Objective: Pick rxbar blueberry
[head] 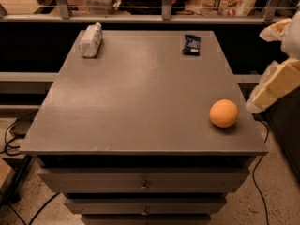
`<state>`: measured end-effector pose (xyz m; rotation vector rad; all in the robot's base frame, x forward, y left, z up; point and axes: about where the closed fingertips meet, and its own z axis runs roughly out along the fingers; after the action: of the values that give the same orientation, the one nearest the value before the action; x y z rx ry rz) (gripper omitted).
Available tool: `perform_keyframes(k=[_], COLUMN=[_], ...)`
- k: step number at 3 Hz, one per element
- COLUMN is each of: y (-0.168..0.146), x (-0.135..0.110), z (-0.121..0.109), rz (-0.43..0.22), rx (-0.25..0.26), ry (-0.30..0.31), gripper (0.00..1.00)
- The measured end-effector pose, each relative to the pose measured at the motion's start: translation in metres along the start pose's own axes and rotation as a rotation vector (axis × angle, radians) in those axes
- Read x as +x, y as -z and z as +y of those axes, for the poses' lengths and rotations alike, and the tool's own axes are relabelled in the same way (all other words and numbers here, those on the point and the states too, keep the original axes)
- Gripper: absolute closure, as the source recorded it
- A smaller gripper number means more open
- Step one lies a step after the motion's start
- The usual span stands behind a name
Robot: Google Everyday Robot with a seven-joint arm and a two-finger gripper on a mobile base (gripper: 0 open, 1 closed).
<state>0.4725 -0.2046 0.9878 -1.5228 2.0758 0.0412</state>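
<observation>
Item 1. Bench (pixel 140 102): grey, flat-topped, seen from above and in front. Drawer fronts (pixel 143 182) with small knobs sit below its near edge.

Item 2. rxbar blueberry (pixel 191 44): small flat dark wrapper with faint light print. It lies flat on the bench at the far right, close to the back edge and a little in from the right edge. It touches nothing else.

Item 3. Orange ball (pixel 224 113): round, resting on the bench near the front right corner. It is well apart from the rxbar blueberry, on the near side of it.

Item 4. Whitish plastic bottle (pixel 91 40): lying at the far left corner of the bench, across the full width from the rxbar blueberry.

Item 5. Gripper (pixel 274 88): cream-coloured, partly cut off by the right border of the view. It hangs off the right side of the bench, just beyond the edge, and its lower tip is level with the orange ball and near it. It holds nothing that can be seen. It is spread fully open. The rxbar blueberry lies well apart from it, further back and to the left.

Item 6. Surroundings: a metal railing (pixel 164 3) runs behind the bench. Dark cables (pixel 14 135) lie on the speckled floor at the left.
</observation>
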Motion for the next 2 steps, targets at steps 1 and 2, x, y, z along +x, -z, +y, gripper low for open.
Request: perform_keyframes(k=[1,2], y=[-0.009,-0.027], x=[-0.019,-0.031], z=[-0.024,-0.050], rz=[-0.143,-0.235], rx=[0.051,0.082], ry=[-0.040,-0.094], gripper=[0.00,0.00])
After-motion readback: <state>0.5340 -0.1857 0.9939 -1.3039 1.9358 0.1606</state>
